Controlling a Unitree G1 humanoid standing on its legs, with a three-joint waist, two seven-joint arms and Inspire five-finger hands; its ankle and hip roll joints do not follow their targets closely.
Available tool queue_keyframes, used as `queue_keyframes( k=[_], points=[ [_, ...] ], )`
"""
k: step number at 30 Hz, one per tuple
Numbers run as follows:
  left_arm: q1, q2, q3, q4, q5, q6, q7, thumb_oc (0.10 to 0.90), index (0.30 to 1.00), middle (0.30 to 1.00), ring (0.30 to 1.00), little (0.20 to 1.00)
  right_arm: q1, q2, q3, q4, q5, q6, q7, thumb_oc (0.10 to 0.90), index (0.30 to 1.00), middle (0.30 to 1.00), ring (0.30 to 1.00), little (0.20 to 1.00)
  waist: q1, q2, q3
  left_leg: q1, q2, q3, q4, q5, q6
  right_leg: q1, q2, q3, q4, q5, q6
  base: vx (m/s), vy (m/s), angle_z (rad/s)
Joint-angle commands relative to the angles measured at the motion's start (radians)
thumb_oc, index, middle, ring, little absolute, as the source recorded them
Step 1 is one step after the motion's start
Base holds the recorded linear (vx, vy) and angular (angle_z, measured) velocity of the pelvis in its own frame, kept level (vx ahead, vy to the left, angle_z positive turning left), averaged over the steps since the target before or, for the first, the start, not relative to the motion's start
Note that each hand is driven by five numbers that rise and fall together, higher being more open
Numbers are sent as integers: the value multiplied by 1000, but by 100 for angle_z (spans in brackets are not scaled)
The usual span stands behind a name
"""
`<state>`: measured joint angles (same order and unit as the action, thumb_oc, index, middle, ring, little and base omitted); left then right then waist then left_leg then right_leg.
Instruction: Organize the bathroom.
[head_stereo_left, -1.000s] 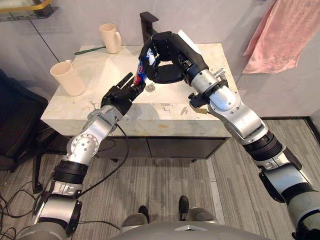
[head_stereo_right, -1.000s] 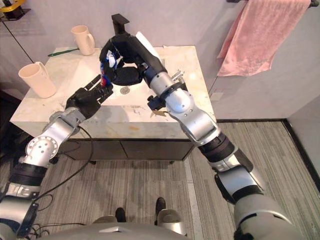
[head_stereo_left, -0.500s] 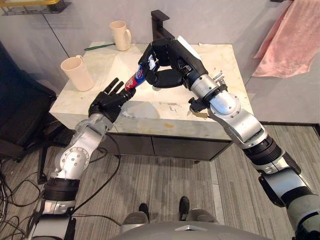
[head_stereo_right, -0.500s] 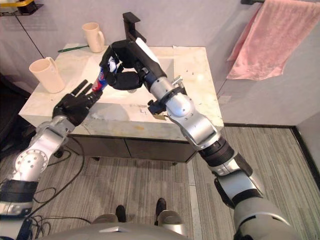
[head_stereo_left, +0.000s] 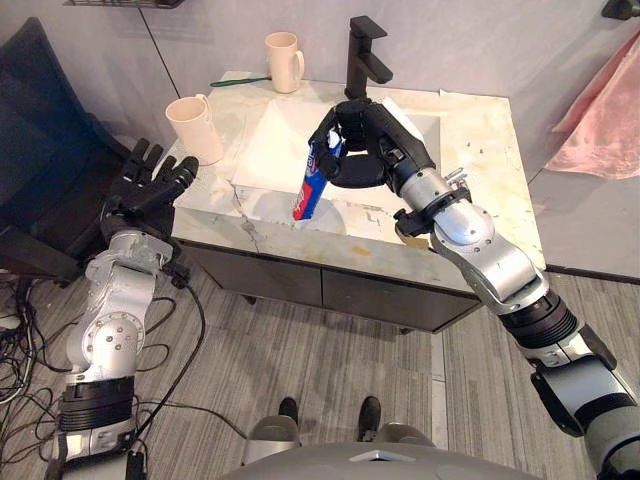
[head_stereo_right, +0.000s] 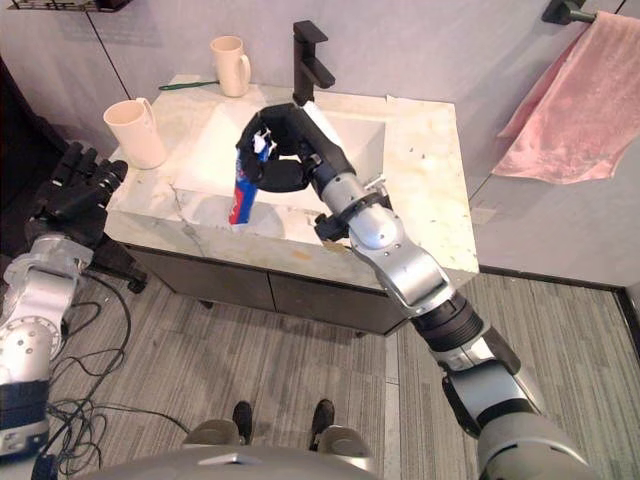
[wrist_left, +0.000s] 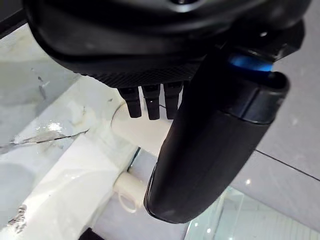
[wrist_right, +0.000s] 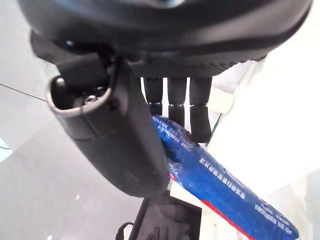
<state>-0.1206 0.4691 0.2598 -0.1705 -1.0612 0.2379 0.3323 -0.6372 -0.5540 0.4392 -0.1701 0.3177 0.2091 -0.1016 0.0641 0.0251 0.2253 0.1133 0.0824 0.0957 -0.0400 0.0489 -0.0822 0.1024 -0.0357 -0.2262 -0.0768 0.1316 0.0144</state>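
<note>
Back from the tube, the left hand (head_stereo_left: 148, 188) has pulled away and now hangs off the left edge of the pale marble counter (head_stereo_left: 480, 150), over the grey floor, with its fingers spread straight and nothing in them. Near that edge stands a cream mug with a handle (head_stereo_left: 195, 128), and a second cream mug (head_stereo_left: 284, 61) stands at the back by a green toothbrush (head_stereo_left: 242, 81). A white sink basin (head_stereo_left: 280, 140) lies sunk in the middle, with a black tap (head_stereo_left: 366, 52) behind it. Over the front rim of the basin the right hand (head_stereo_left: 352, 150) has its fingers and thumb curled round the top of a blue and red toothpaste tube (head_stereo_left: 311, 187), which hangs down tilted. A pink towel (head_stereo_right: 570, 95) hangs on the wall at the far right, well apart
</note>
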Motion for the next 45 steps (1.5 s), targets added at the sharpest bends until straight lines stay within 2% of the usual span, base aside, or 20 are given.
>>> queue_keyframes(
  k=[1, 3, 5, 6, 8, 11, 13, 17, 20, 21, 23, 25, 29, 31, 34, 35, 36, 39, 42, 45],
  points=[
    [1, 65, 5, -110, 80, -81, 15, 800, 900, 900, 900, 900, -99, 46, -97, -91, -48, -120, -60, 400, 300, 300, 300, 300, -5, -15, -96, -36, 70, 63, 104, -58, 0, -7, -35, 61, 53, -192, 52, 0, 0, 0],
    [7, 57, 29, -88, 163, -187, 156, 800, 900, 900, 900, 900, -94, 49, -99, -88, -54, -124, -59, 400, 300, 300, 300, 300, -3, -17, -98, -35, 67, 59, 104, -61, 0, -4, -33, 62, 49, -193, 52, 0, 0, 0],
    [13, 52, 61, -59, 189, -259, 228, 800, 900, 900, 900, 900, -94, 56, -100, -82, -63, -126, -64, 400, 300, 300, 300, 300, 1, -21, -99, -36, 66, 55, 106, -62, 0, -2, -33, 59, 48, -194, 51, 0, 0, 0],
    [22, 32, 103, -16, 244, -319, 339, 800, 900, 900, 900, 900, -92, 65, -96, -73, -76, -131, -74, 400, 300, 300, 300, 300, 7, -26, -100, -36, 65, 51, 107, -64, -1, 0, -33, 54, 47, -195, 49, 10, -33, 0],
    [61, -14, 168, 50, 241, -408, 451, 800, 900, 900, 900, 900, -90, 67, -95, -71, -81, -135, -93, 400, 300, 300, 300, 300, 18, -35, -102, -44, 64, 42, 105, -56, 0, -3, -34, 41, 45, -193, 45, -9, -40, 1],
    [110, -67, 227, 122, 219, -476, 533, 800, 900, 900, 900, 900, -96, 54, -99, -64, -69, -139, -104, 400, 300, 300, 300, 300, 29, -42, -109, -39, 65, 33, 100, -62, -3, 5, -31, 29, 43, -206, 45, 14, -21, 7],
    [161, -102, 248, 214, 273, -512, 567, 800, 900, 900, 900, 900, -114, 33, -103, -39, -45, -154, -104, 400, 300, 300, 300, 300, 36, -47, -112, -39, 67, 31, 95, -61, -4, 6, -30, 21, 43, -210, 43, 0, -7, 7],
    [215, -124, 248, 433, 271, -548, 538, 800, 900, 900, 900, 900, -148, -3, -114, 20, -8, -184, -92, 400, 300, 300, 300, 300, 44, -51, -119, -38, 68, 27, 89, -60, -4, 9, -30, 11, 39, -211, 45, -5, 4, 4],
    [245, -137, 222, 753, 188, -483, 327, 800, 900, 900, 900, 900, -180, -24, -118, 85, 8, -228, -71, 400, 300, 300, 300, 300, 48, -52, -118, -42, 68, 21, 93, -60, -3, 8, -32, 3, 40, -209, 52, -33, 33, 8],
    [251, -148, 190, 867, 163, -399, 233, 800, 900, 900, 900, 900, -194, -31, -118, 102, 12, -234, -61, 400, 300, 300, 300, 300, 49, -51, -114, -42, 67, 14, 100, -65, -1, 12, -33, 3, 43, -211, 55, -51, 53, 12],
    [250, -157, 174, 963, 134, -349, 155, 800, 900, 900, 900, 900, -219, -46, -119, 122, 26, -243, -46, 400, 300, 300, 300, 300, 45, -51, -114, -51, 65, 12, 104, -61, 3, 5, -34, 3, 45, -208, 55, -51, 61, 15],
    [254, -158, 154, 1051, 108, -336, 80, 800, 900, 900, 900, 900, -229, -46, -120, 137, 21, -252, -30, 400, 300, 300, 300, 300, 43, -48, -111, -55, 65, 13, 106, -61, 4, 4, -35, 4, 49, -206, 56, -38, 73, 13],
    [250, -143, 102, 1233, 228, -261, -40, 800, 900, 900, 900, 900, -254, -33, -99, 148, 7, -259, -31, 400, 300, 300, 300, 300, 35, -47, -106, -55, 60, 24, 113, -65, 9, 8, -37, 6, 49, -203, 57, -18, 72, 5],
    [245, -136, 63, 1300, 304, -197, -97, 800, 900, 900, 900, 900, -268, -26, -84, 148, 0, -256, -43, 400, 300, 300, 300, 300, 31, -49, -103, -59, 53, 33, 129, -73, 10, 9, -39, 9, 52, -203, 57, -17, 77, -1],
    [235, -127, -20, 1371, 480, -115, -144, 800, 900, 900, 900, 900, -271, -26, -81, 147, -26, -255, -50, 400, 300, 300, 300, 300, 23, -49, -96, -75, 40, 73, 166, -88, 16, 15, -45, -5, 53, -198, 57, -20, 73, -1],
    [234, -126, -23, 1377, 489, -120, -141, 800, 900, 900, 900, 900, -271, -26, -82, 147, -27, -255, -51, 400, 300, 300, 300, 300, 22, -49, -96, -77, 39, 76, 169, -89, 16, 15, -45, -6, 52, -198, 57, -21, 146, 9],
    [219, -125, -119, 1435, 612, -60, -168, 800, 900, 900, 900, 900, -265, -44, -93, 148, -48, -260, -57, 400, 300, 300, 300, 300, 5, -44, -91, -88, 29, 148, 198, -105, 24, 18, -55, -37, 55, -193, 57, -8, 159, 10],
    [212, -121, -210, 1494, 783, -12, -239, 800, 900, 900, 900, 900, -248, -47, -108, 155, -79, -279, -61, 400, 300, 300, 300, 300, -12, -34, -84, -86, 15, 199, 200, -117, 39, 21, -74, -68, 76, -197, 66, 24, 193, 43],
    [215, -124, -282, 1488, 824, 66, -275, 800, 900, 900, 900, 900, -242, -39, -113, 154, -115, -334, -67, 400, 300, 300, 300, 300, -14, -20, -74, -82, -17, 192, 195, -135, 69, -10, -119, -64, 142, -206, 92, 34, 239, 81],
    [213, -129, -301, 1489, 824, 99, -295, 800, 900, 900, 900, 900, -248, -24, -116, 138, -136, -341, -81, 400, 300, 300, 300, 300, -12, -8, -58, -89, -32, 185, 214, -151, 89, -46, -151, -55, 212, -214, 107, 10, 195, 0]
  ],
)
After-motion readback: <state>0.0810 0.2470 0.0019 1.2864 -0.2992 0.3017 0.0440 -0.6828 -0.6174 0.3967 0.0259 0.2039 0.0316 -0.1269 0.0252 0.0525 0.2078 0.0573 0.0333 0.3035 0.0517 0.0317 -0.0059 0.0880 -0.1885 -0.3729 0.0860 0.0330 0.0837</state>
